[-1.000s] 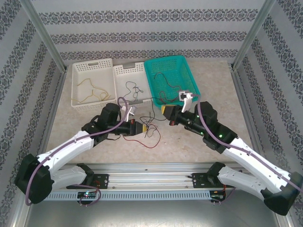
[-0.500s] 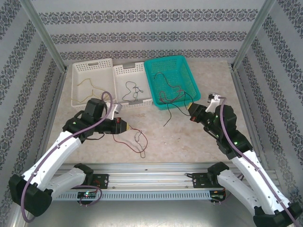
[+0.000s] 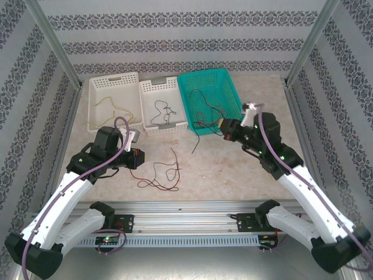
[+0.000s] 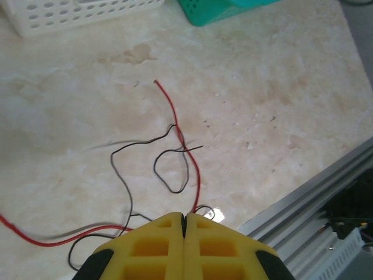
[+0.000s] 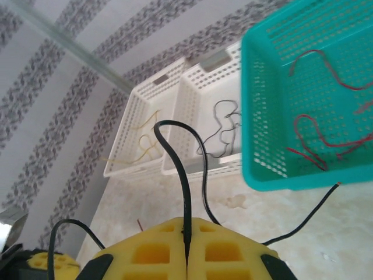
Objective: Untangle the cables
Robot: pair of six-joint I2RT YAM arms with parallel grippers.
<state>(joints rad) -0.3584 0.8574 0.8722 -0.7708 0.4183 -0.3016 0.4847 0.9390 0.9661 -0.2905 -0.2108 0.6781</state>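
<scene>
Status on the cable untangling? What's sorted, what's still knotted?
Done: yellow wire in the left white basket, dark wire in the middle basket, red wires in the teal basket. In hand: right hand shut on a black wire beside the teal basket. Remaining: a red wire and a thin black wire lie crossed on the table below the shut left hand.

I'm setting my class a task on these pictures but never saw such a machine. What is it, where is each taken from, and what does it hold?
Two robot arms stand at a table. One camera looks down from above; the other two sit on the wrists, showing each arm's yellow fingers. The left gripper is shut on a red cable, which a thin dark cable crosses. The right gripper pinches a black cable. Beyond stand two white baskets and a teal basket holding more cables.
</scene>
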